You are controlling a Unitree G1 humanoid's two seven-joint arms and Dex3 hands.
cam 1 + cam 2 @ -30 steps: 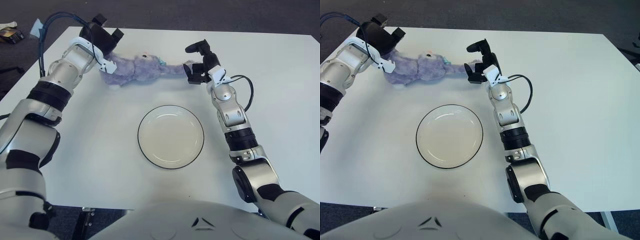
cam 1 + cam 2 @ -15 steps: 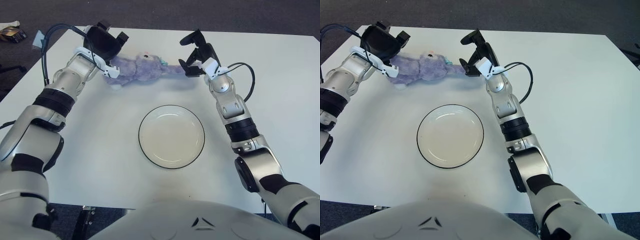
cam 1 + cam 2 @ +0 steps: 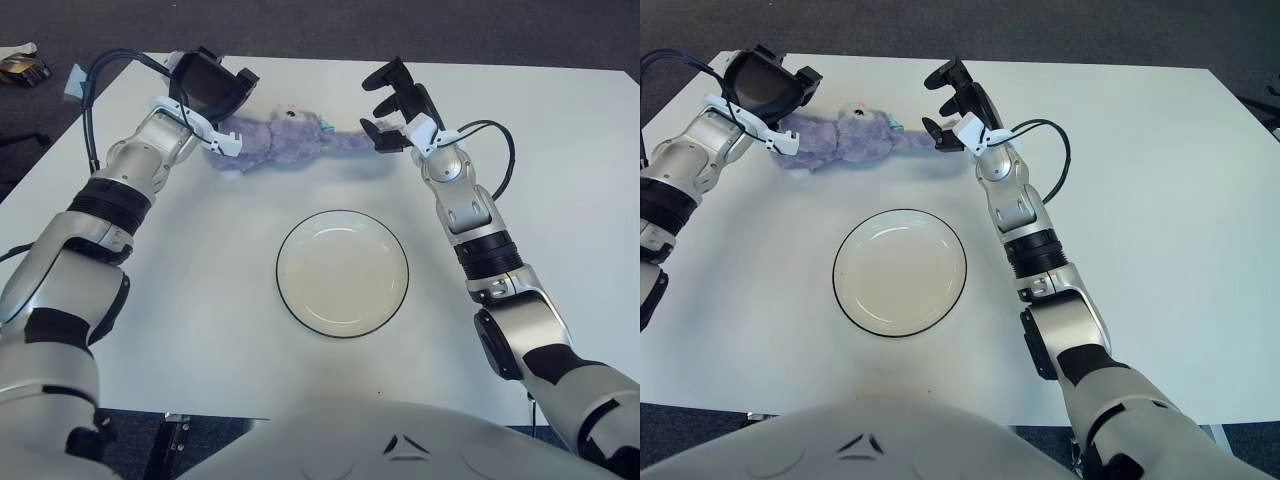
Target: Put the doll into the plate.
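The purple plush doll (image 3: 280,138) lies stretched out on the white table (image 3: 200,300), at the far side behind the plate. The white plate (image 3: 342,272) with a dark rim sits in the middle, with nothing in it. My left hand (image 3: 215,85) hovers over the doll's left end, fingers nearly closed, and that end is tucked beside the wrist. My right hand (image 3: 385,110) is at the doll's right end with its fingers (image 3: 372,80) spread apart. The tip of the doll's thin limb (image 3: 355,140) just meets the lowest fingertip.
Dark carpet borders the table's far edge. A small package (image 3: 20,68) lies on the floor at the far left, and a pale blue scrap hangs on my left arm's cable. A blue-black cable (image 3: 95,70) loops off my left forearm.
My right hand has let go of the doll's limb, spread its fingers and lifted a little. My left hand has shifted slightly right over the doll's end. The doll has barely moved.
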